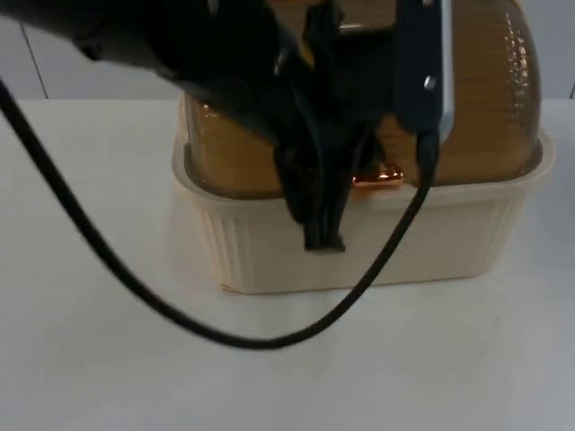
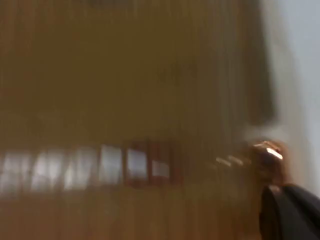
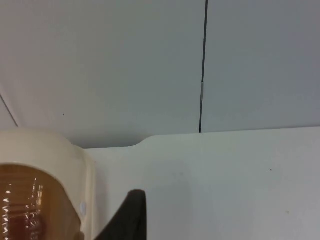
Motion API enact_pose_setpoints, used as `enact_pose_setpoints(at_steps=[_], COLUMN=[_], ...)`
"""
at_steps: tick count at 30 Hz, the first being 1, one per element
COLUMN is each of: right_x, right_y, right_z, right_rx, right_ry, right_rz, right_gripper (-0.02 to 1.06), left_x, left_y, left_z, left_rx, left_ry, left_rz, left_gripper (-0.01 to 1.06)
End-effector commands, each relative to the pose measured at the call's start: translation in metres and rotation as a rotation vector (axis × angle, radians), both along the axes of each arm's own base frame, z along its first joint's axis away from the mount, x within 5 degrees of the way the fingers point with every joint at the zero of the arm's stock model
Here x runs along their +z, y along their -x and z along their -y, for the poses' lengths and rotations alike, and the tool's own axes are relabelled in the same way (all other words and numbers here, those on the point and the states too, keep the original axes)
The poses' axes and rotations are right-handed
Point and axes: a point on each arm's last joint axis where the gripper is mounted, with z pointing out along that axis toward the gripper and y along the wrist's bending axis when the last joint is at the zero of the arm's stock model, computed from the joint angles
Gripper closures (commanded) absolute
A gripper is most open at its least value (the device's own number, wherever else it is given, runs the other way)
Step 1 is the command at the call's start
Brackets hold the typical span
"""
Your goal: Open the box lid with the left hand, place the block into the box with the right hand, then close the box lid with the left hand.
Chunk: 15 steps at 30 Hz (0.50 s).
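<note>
Cream box [image 1: 359, 242] sat on the white counter [image 1: 108, 359] against the grey partition wall [image 3: 125, 65]; its amber ribbed lid [image 1: 485, 99] looked down on the rim, so shut or nearly; copper knob [image 1: 377, 178] at the lid's front edge, just above the box rim; left claw [image 1: 323, 235] hung over the box's front wall right beside that knob, likely there to work the lid by it; that claw was shut; left wrist view had the knob [image 2: 267, 152] close against amber lid; right claw beside the box's end, apparently waiting; its grip state unclear; block nowhere visible, possibly inside.
</note>
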Motion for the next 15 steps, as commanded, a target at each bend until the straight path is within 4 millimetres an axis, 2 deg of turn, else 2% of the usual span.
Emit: enact_pose_setpoints(at_steps=[1,5,6,11,12,15], right_x=[0.002,0.002,0.002,0.002,0.002,0.002], right_y=[0.001,0.001,0.001,0.001,0.001,0.001], right_z=[-0.002,-0.002,-0.002,-0.002,-0.002,-0.002], right_rx=[0.005,0.005,0.005,0.005,0.005,0.005], right_ry=[-0.006,-0.006,-0.006,-0.006,-0.006,-0.006], right_rz=[0.005,0.005,0.005,0.005,0.005,0.005], right_gripper=[0.01,0.01,0.01,0.01,0.01,0.01], left_x=[-0.002,0.022,0.022,0.082,0.082,0.119], left_y=[0.005,0.009,0.009,0.02,0.02,0.011], left_z=[-0.002,-0.004,-0.004,-0.022,-0.022,-0.051], left_rx=[-0.002,0.077,0.077,0.218,0.218,0.372], left_ry=[0.008,0.127,0.127,0.388,0.388,0.581], left_rz=[0.019,-0.007,-0.007,-0.018,-0.018,0.049], left_gripper=[1.05,1.05,1.05,1.05,1.05,1.05])
